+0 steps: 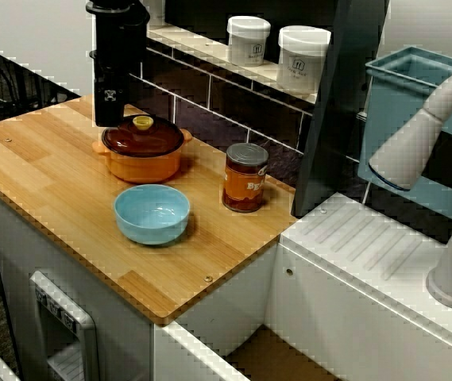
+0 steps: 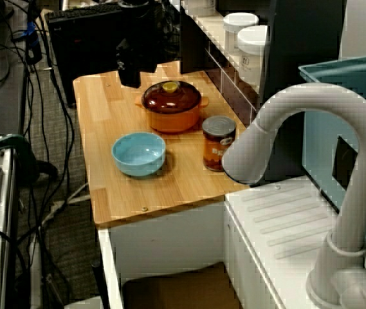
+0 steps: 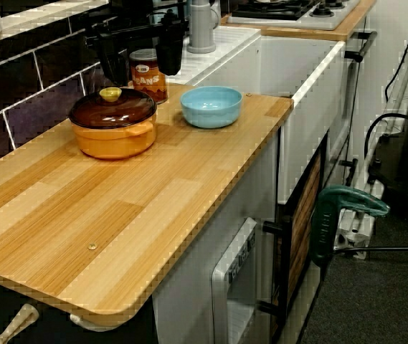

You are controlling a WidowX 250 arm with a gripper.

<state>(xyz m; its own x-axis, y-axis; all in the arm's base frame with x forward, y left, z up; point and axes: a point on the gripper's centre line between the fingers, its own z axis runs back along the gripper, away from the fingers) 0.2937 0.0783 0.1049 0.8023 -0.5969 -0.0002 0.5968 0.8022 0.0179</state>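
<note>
my fingers hang spread apart, clamped on nothing, just above the far side of the orange pot. in the view from the side they stand upright beside its yellow knob. the pot sits at the back of the wooden counter, and its glossy brown lid is seated level in the rim, which keeps it steady. near it rest a smooth round blue bowl, mouth up, and a labelled can, upright on its flat base.
</note>
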